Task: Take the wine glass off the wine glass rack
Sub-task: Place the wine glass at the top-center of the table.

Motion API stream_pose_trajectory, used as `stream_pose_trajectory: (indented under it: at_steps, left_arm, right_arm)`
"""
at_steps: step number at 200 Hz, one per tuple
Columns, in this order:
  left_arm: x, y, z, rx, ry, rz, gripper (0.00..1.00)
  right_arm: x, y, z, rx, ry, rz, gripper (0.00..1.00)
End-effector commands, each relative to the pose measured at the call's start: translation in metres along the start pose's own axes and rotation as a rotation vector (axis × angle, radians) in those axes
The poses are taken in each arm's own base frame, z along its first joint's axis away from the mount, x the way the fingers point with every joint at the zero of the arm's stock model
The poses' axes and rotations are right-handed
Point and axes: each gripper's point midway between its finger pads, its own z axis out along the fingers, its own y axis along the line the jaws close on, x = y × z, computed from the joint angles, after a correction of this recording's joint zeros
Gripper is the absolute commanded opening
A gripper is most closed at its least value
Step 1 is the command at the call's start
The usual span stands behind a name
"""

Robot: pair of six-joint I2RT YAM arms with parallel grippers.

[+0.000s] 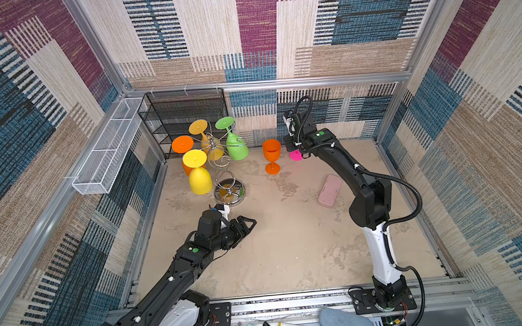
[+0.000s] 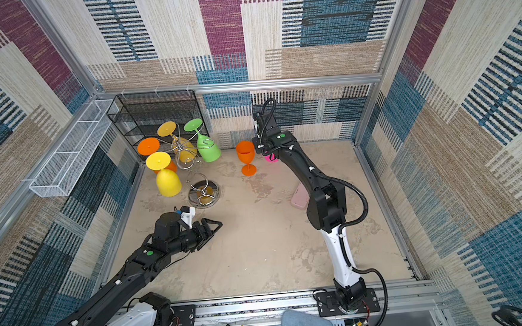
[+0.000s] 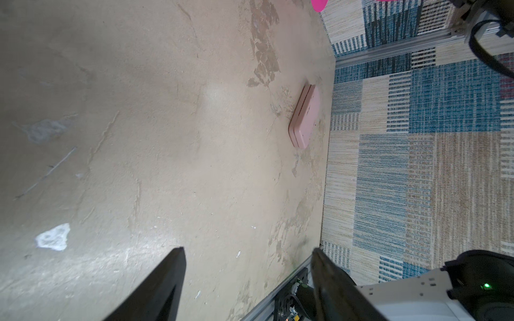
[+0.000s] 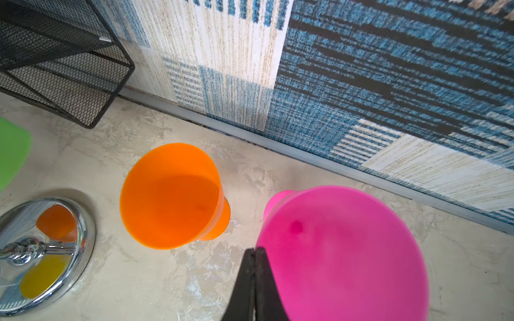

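Right wrist view: the right gripper [image 4: 254, 250] has its fingers pressed together on the rim of the pink wine glass [image 4: 342, 250]. The glass is tilted, its foot off the table [image 4: 139, 280]. It is off the wine glass rack [image 1: 230, 193], beyond the orange wine glass [image 4: 169, 194] from it. The left gripper [image 1: 251, 225] hangs with its fingers spread and empty, near the rack's base.

In the right wrist view the pink glass [image 4: 342, 250] is blurred and cut by the lower edge; whether its rim sits between the closed fingers [image 4: 244, 286] of the right claw [image 4: 255, 251], we cannot tell. In both top views the right arm [image 1: 325, 144] hides this claw and most of the pink glass [image 1: 295, 156].
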Motion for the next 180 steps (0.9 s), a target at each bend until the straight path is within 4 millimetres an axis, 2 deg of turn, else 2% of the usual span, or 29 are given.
stream_pose_trajectory:
  at_steps: [1, 87, 161, 180]
  left_arm:
    - [-0.002, -0.007, 0.002, 0.030, 0.002, 0.029, 0.74]
    - [-0.001, -0.007, 0.002, 0.027, 0.010, 0.041, 0.74]
    - [-0.004, -0.012, 0.007, 0.031, 0.022, 0.043, 0.74]
    - [-0.006, -0.013, 0.008, 0.030, 0.021, 0.043, 0.74]
  right_arm:
    - [0.002, 0.008, 0.002, -0.042, 0.007, 0.000, 0.00]
    - [0.016, 0.020, 0.020, -0.101, 0.051, 0.022, 0.00]
    - [0.028, 0.017, 0.028, -0.100, 0.085, 0.017, 0.00]
    - [0.030, 0.019, 0.029, -0.112, 0.090, 0.017, 0.08]
